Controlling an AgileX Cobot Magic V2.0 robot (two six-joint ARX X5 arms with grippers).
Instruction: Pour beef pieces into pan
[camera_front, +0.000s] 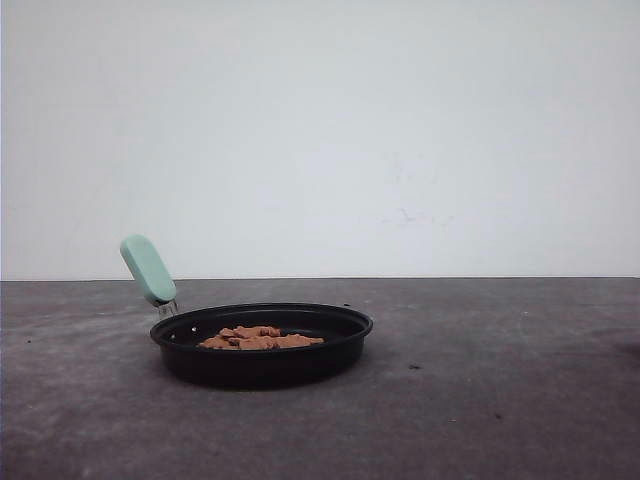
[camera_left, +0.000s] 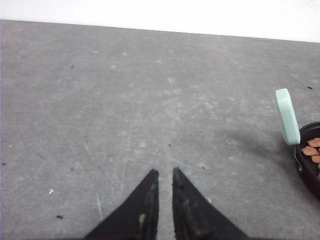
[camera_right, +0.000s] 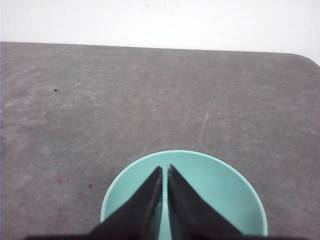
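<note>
The black pan (camera_front: 355, 322) sits on the grey table left of centre, its mint-green handle (camera_front: 147, 268) pointing up and left. A small heap of reddish-brown beef pieces (camera_front: 260, 338) lies inside it. In the left wrist view my left gripper (camera_left: 165, 172) hangs over bare table with only a narrow slit between its fingers and nothing held. The pan (camera_left: 311, 177), its handle (camera_left: 287, 116) and a few beef pieces (camera_left: 312, 149) show off to its side. My right gripper (camera_right: 165, 168) is shut and empty, above the inside of an empty teal bowl (camera_right: 220, 185).
The teal bowl stands upright on the grey table (camera_right: 100, 100), whose rounded far corner (camera_right: 307, 57) meets a white wall. Small dark specks (camera_front: 414, 367) dot the tabletop to the right of the pan.
</note>
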